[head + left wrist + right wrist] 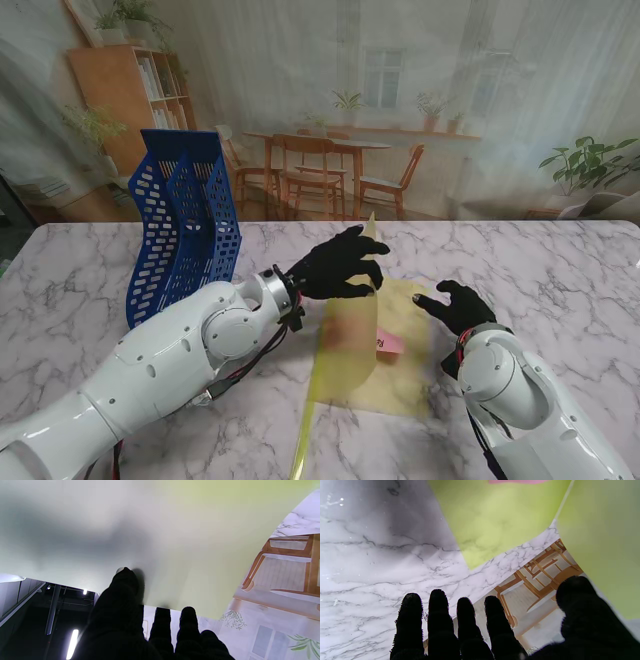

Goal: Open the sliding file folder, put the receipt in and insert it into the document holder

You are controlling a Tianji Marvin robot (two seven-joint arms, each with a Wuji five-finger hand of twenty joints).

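A translucent yellow file folder (395,345) lies open on the marble table. My left hand (335,265) is open around its raised front flap (348,340), thumb on one side, fingers on the other; in the left wrist view the flap (175,542) fills most of the picture. A pink receipt (390,344) lies on the folder's lower sheet, partly behind the flap; its edge (517,481) shows in the right wrist view. My right hand (455,304) is open, fingers spread, hovering over the folder's right edge (490,525). The blue mesh document holder (185,225) stands at the far left.
The marble table (560,280) ends at a printed backdrop of a room with chairs. The folder's slide bar (303,445) points toward me near the front edge.
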